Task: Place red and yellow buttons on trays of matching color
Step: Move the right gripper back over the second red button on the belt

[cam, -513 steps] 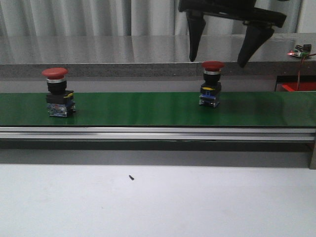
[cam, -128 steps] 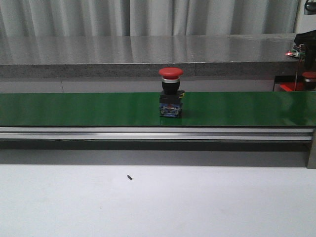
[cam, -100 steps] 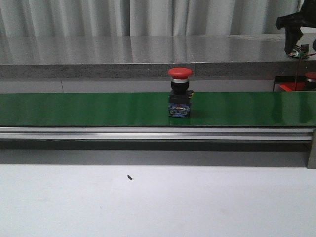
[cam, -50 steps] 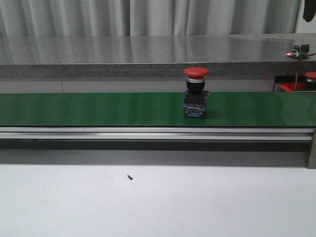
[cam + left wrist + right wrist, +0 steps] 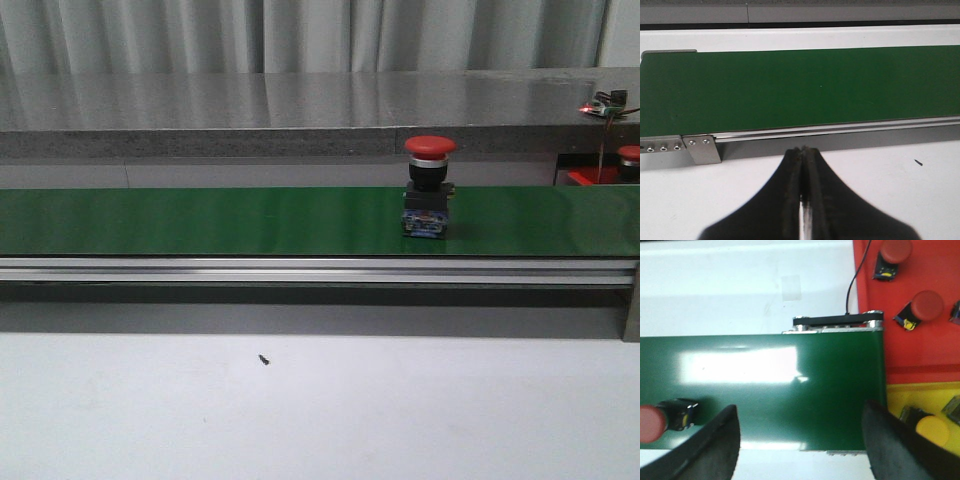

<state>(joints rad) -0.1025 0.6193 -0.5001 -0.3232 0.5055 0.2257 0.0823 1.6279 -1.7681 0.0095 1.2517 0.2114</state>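
A red button (image 5: 430, 190) with a black and blue body stands upright on the green belt (image 5: 200, 220), right of its middle. In the right wrist view the same red button (image 5: 652, 424) lies beyond the left finger. My right gripper (image 5: 800, 410) hangs open above the belt's end, holding nothing. Beside that end lie the red tray (image 5: 935, 347), with two red buttons (image 5: 926, 305) on it, and the yellow tray (image 5: 900, 396), with a yellow button (image 5: 932, 430). My left gripper (image 5: 802, 150) is shut and empty, over the white table beside the belt. Neither gripper shows in the front view.
The belt's aluminium rail (image 5: 300, 268) runs along its near side. A grey counter (image 5: 250, 110) stands behind it. The red tray (image 5: 590, 177) peeks in at the far right with a red button (image 5: 629, 155) on it. A black wire (image 5: 855, 285) runs to the belt's end.
The red button has ridden the belt to the right. My right gripper, seen at the front view's top right a second ago, has left that view.
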